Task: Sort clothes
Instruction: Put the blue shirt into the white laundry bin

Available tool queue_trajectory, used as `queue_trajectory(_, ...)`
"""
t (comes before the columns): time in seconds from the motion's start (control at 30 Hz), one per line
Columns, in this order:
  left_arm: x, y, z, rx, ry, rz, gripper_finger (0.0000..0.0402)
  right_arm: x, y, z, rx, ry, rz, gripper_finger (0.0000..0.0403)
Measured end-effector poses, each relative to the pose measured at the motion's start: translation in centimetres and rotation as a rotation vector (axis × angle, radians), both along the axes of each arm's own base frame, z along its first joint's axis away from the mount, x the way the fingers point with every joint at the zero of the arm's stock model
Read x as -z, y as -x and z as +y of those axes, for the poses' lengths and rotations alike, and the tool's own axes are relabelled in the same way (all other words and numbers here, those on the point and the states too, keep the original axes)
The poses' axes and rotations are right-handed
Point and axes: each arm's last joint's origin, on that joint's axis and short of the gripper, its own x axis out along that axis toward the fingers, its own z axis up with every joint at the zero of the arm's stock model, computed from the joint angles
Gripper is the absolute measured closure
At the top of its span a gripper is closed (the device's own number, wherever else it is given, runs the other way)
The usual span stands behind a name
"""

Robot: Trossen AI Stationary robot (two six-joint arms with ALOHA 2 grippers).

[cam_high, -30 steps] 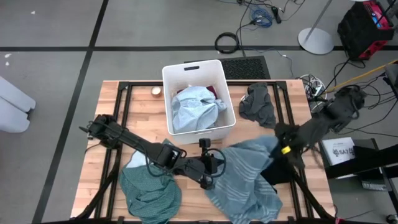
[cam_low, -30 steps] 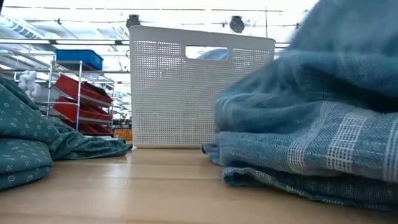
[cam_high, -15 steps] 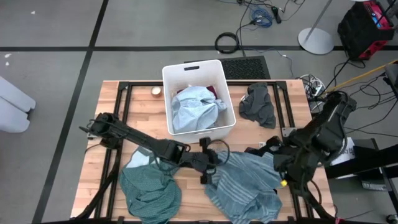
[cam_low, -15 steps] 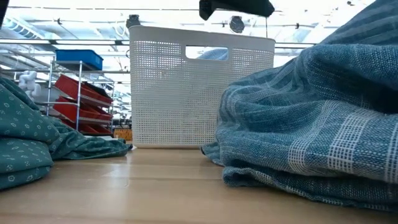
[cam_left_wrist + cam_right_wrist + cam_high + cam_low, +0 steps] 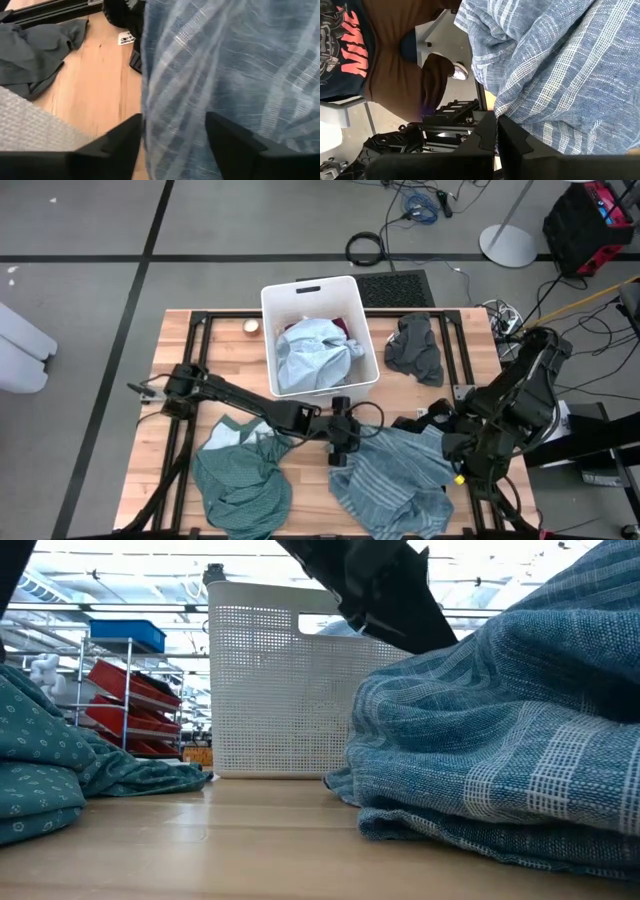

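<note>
Blue-grey striped fabric [image 5: 395, 480], woven with paler crossing bands and lying in loose folds, rests crumpled on the near-right part of the wooden table [image 5: 230, 350]; the left gripper [image 5: 340, 450] sits at its left edge with its fingers spread apart and nothing between them. A teal green garment [image 5: 240, 480] with a small pale print lies heaped at the near left, and light blue cloth [image 5: 315, 350] fills the white bin [image 5: 300, 290]. The right gripper [image 5: 465, 470], fingers pressed together, is at the striped fabric's right edge.
</note>
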Motion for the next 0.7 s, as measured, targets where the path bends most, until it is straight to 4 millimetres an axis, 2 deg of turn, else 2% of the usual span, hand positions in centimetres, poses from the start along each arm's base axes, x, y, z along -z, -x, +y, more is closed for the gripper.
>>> queue_trajectory(0.1, 0.0, -0.1, 0.2, -0.013, 0.033, 0.002, 0.0129, 0.0, 0.0, 0.0, -0.005, 0.001, -0.001, 0.0403)
queue_trajectory(0.2, 0.1, -0.1, 0.6, -0.056, 0.117, 0.01, 0.0103, 0.0, 0.0, 0.0, -0.008, 0.001, -0.003, 0.0403)
queue_trajectory(0.43, 2.6, -0.6, 0.8, -0.062, 0.162, 0.093, 0.0099, 0.0, 0.0, 0.0, -0.015, 0.006, -0.014, 0.0403)
queue_trajectory(0.57, 4.1, -0.8, 0.7, -0.078, 0.139, 0.134, 0.0133, 0.0, 0.0, 0.0, 0.002, 0.008, -0.014, 0.0403)
queue_trajectory(0.63, 4.2, -0.8, 0.7, -0.116, 0.106, 0.123, 0.0175, 0.0, -0.1, 0.0, 0.005, 0.01, -0.02, 0.0403)
queue_trajectory(0.7, 3.5, -0.7, 0.7, -0.142, 0.07, 0.101, 0.0236, 0.0, -0.1, 0.0, 0.007, 0.01, -0.022, 0.0403)
